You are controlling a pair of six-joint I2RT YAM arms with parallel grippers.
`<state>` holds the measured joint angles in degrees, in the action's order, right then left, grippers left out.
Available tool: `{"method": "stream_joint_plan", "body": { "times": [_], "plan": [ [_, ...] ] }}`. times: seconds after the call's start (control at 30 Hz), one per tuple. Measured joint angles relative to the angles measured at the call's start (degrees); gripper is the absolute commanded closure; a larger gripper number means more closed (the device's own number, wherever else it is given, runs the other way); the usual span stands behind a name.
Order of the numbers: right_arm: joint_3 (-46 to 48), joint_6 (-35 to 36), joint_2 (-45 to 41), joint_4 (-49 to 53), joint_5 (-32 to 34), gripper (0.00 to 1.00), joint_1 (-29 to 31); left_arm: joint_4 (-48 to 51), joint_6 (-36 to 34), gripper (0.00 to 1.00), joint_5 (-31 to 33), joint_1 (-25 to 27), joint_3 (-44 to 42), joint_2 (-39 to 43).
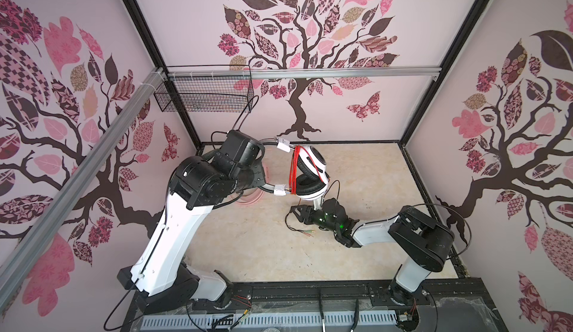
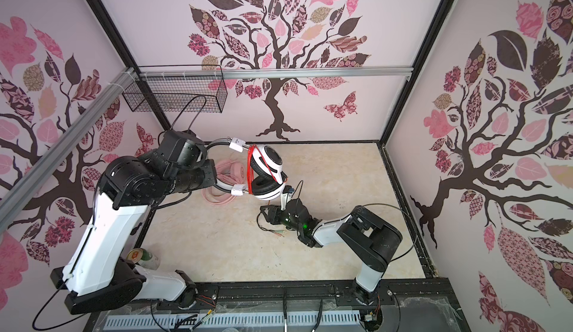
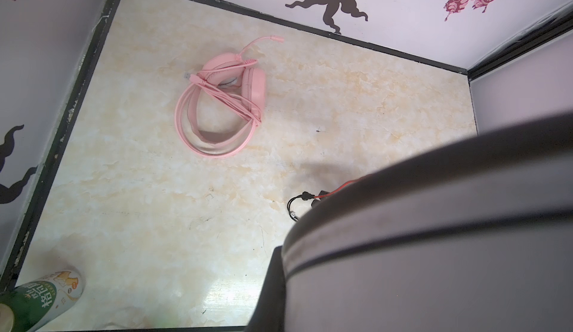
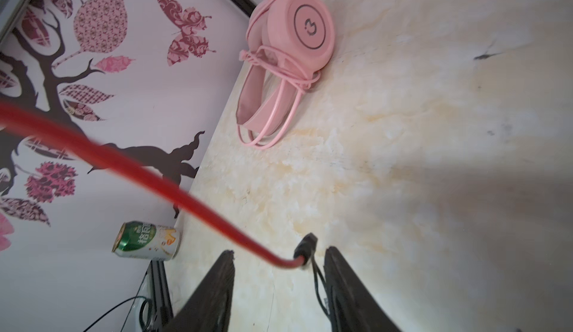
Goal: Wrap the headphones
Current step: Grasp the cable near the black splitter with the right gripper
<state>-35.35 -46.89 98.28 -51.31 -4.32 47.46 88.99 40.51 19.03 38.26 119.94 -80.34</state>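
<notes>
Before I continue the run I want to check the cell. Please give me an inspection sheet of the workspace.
Surface: beige table, faint scuffs.
Job's things: white headset held up; pink headset lying wrapped.
Clutter: can standing upright.
Grippers: left gripper shut on white headset's band; right gripper open around cable end.
Cables: red cable coiled on white headset, plugs loose.
Surroundings: tree-pattern walls, wire basket.

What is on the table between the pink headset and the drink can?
Nothing. In the left wrist view, the table is bare all the way from the pink headset to the can.
</notes>
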Motion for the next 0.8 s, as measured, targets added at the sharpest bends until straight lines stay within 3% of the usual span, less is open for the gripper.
{"method": "stream_joint_plan", "body": {
  "times": [0.27, 0.47, 0.8],
  "plan": [
    [-3.7, -5.0, 3.2, 0.3, 6.8, 0.55, 0.8, 0.0, 0.0, 1.0, 0.2, 0.0, 0.0, 0.0],
    [-5.6, -7.1, 6.1, 0.1, 8.8, 0.64, 2.8, 0.0, 0.0, 1.0, 0.2, 0.0, 0.0, 0.2],
    [-5.5, -8.7, 7.1, 0.5, 11.5, 0.67, 4.2, 0.0, 0.0, 1.0, 0.4, 0.0, 0.0, 1.1]
  ]
}}
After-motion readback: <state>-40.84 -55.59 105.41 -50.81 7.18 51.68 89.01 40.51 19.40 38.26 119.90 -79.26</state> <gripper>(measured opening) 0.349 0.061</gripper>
